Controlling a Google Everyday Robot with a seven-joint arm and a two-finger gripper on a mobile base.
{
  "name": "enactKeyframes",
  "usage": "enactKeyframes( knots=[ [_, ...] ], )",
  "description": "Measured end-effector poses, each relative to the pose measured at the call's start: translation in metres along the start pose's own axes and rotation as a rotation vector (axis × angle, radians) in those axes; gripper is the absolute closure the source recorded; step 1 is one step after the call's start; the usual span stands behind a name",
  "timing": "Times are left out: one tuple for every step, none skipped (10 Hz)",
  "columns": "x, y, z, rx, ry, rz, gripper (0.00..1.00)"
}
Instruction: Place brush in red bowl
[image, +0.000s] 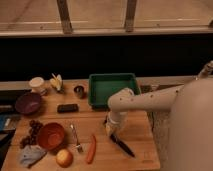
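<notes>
Hand: I see my hand (111, 130) at lower centre, fingers together over the brush's upper end.
Brush: the brush (124, 147) lies slanting on the tabletop (136, 125).
Red bowl: the red bowl (51, 136) is lower left, well apart.

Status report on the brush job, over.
Gripper low over table, jaws shut on brush head. Handle lying flat. Carrot, fork between it and red bowl.

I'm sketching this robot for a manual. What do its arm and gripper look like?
The arm is a thick, smooth, rounded tube in off-white, with a bulbous joint and no visible cables. The gripper, down at the upper end of the brush on the table, is the same pale colour and narrower.
</notes>
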Motion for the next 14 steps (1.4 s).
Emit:
enactKeyframes(
  knots=[
    [0.0, 0.0, 0.0, 0.001, 0.0, -0.003, 1.0],
    [0.0, -0.001, -0.001, 0.002, -0.004, -0.007, 1.0],
    [-0.004, -0.003, -0.009, 0.008, -0.019, -0.016, 1.0],
    [-0.008, -0.005, -0.019, 0.015, -0.032, -0.025, 1.0],
    [-0.014, -0.008, -0.035, 0.024, -0.056, -0.037, 1.0],
    [-0.021, -0.011, -0.053, 0.033, -0.082, -0.051, 1.0],
    [-0.032, -0.012, -0.075, 0.042, -0.12, -0.072, 1.0],
    [-0.044, -0.009, -0.093, 0.047, -0.155, -0.096, 1.0],
    [-0.057, -0.003, -0.11, 0.049, -0.193, -0.124, 1.0],
    [-0.073, 0.007, -0.128, 0.044, -0.236, -0.163, 1.0],
    [-0.087, 0.02, -0.137, 0.038, -0.262, -0.202, 1.0],
    [-0.104, 0.039, -0.145, 0.03, -0.284, -0.252, 1.0],
    [-0.119, 0.06, -0.153, 0.019, -0.301, -0.309, 1.0],
    [-0.129, 0.077, -0.157, 0.009, -0.309, -0.351, 1.0]
  ],
)
